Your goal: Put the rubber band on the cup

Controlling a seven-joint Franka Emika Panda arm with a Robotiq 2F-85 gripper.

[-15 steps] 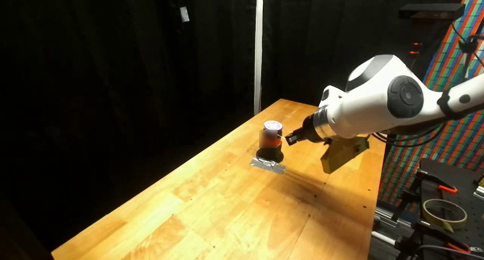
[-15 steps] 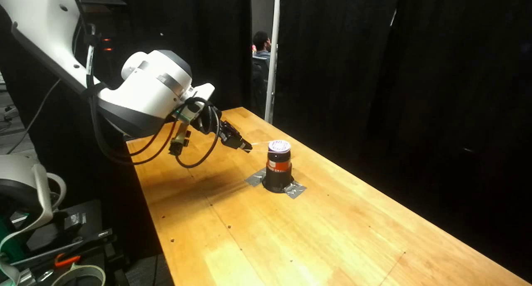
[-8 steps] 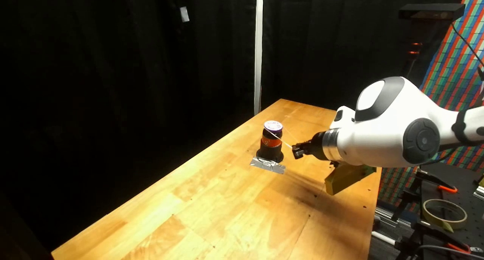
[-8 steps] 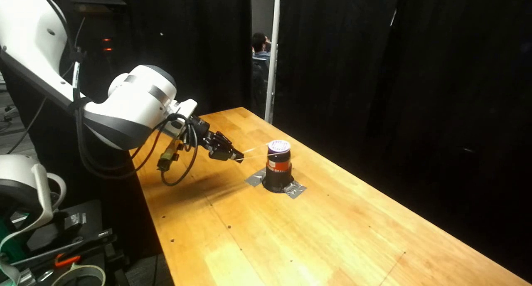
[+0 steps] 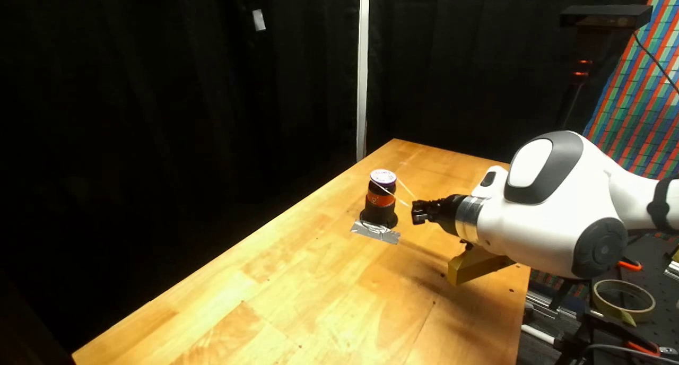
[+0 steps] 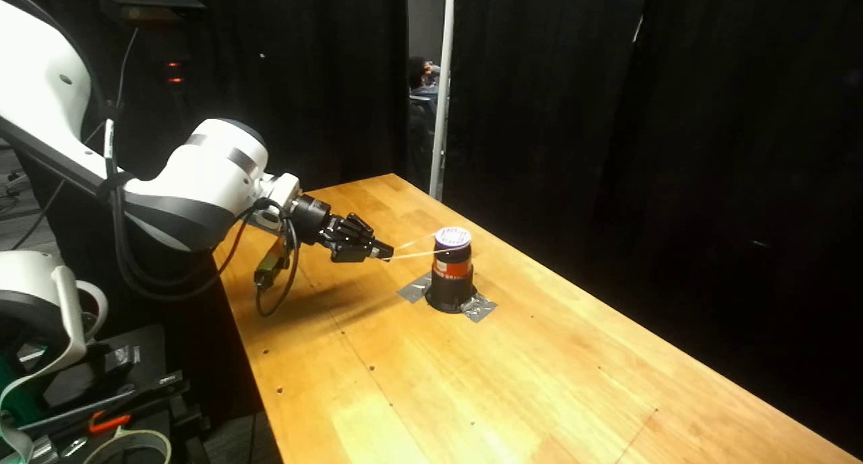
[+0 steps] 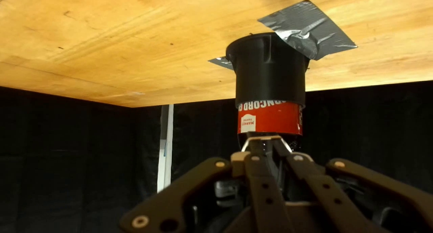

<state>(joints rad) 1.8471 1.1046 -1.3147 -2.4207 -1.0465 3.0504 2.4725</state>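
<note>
The cup stands upright with a black base, orange-red band, dark neck and white-purple lid; it shows in both exterior views (image 5: pixel 380 214) (image 6: pixel 452 291). In the wrist view the cup (image 7: pixel 270 77) hangs upside down, its top hidden behind the gripper. The thin pale rubber band (image 6: pixel 414 255) loops around the cup just under its lid and stretches to my gripper (image 6: pixel 387 250). In the wrist view the rubber band (image 7: pixel 262 138) runs across both fingertips and around their outer sides. My gripper (image 7: pixel 266 143) is shut, fingers close together, beside the cup and not touching it.
Silver tape (image 6: pixel 479 308) fixes the cup's base to the wooden table (image 6: pixel 526 376). Black curtains and a pale pole (image 6: pixel 441 100) stand behind the table. A dark side stand holds a tape roll (image 5: pixel 624 300). Cables (image 6: pixel 286 282) hang from the wrist.
My gripper has moved down and away from the cup, stretching the band from the lid's edge. The arm has tilted flatter. The cup has not moved.
</note>
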